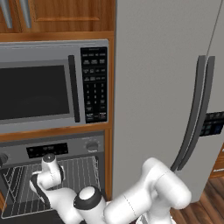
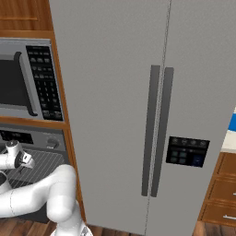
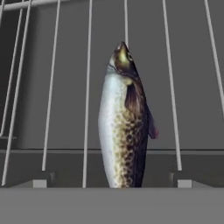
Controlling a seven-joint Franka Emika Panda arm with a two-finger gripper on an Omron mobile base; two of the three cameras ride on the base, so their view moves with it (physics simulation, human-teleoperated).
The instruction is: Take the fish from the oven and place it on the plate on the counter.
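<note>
The fish [image 3: 122, 127], silver-grey with a speckled dark back, lies on the wire rack [image 3: 50, 87] inside the oven [image 1: 65, 151], its head pointing away from the hand. My gripper [image 3: 111, 183] is open, and its fingertips [image 3: 39, 183] stand wide apart on either side of the tail end without touching it. In the left base view the wrist [image 1: 48, 173] reaches down over the rack [image 1: 83, 175] in the open oven. At the right edge of the right base view a bright blue sliver of the plate [image 2: 232, 122] shows on the pale counter [image 2: 229, 144].
A microwave [image 1: 43, 87] with a keypad sits above the oven. A tall grey fridge [image 2: 152, 115] with paired door handles stands to the right, between the oven and the counter. Wooden drawers [image 2: 221, 193] are below the counter, and the floor is wood.
</note>
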